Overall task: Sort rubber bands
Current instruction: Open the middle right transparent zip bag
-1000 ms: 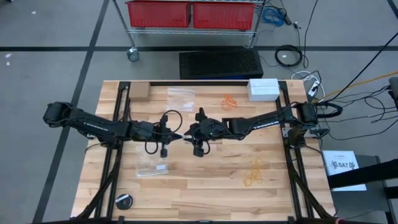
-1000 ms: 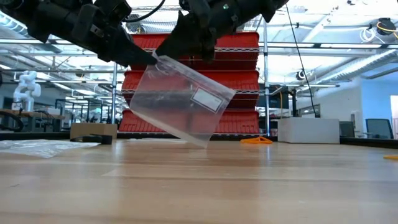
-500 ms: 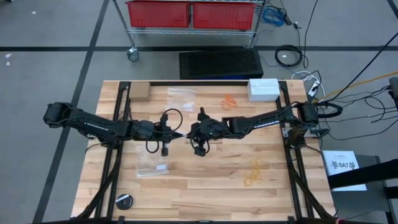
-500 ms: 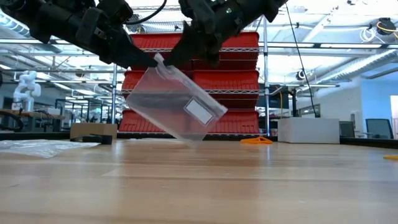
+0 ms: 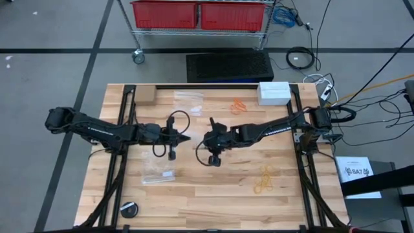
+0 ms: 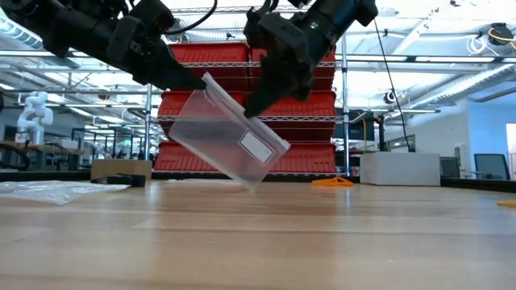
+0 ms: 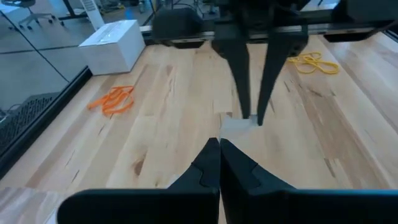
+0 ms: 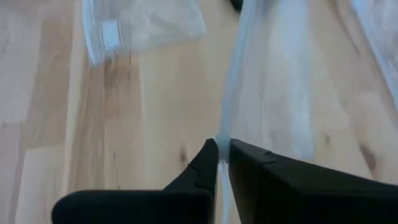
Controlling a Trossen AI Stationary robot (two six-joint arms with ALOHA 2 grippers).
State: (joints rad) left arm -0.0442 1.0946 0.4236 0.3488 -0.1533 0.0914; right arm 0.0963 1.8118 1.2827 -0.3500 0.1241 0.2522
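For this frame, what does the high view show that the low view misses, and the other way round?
Only the high view shows the yellow rubber bands in full, a second plastic bag lying flat, and a black disc near the table's front edge. Only the low view shows the clear bag hanging tilted above the wood, pinched at its top edge. Both show the left gripper, the right gripper, the orange rubber bands and the white box.

two dark arms with cables

both arms were dark, almost black, built from long thin segments with thicker round joints. the left arm (image 5: 97,129) carried a black cable loop near its wrist. the right arm (image 5: 272,128) had pale lettering along its forearm. each gripper ended in two narrow, pointed black fingers (image 7: 239,68).
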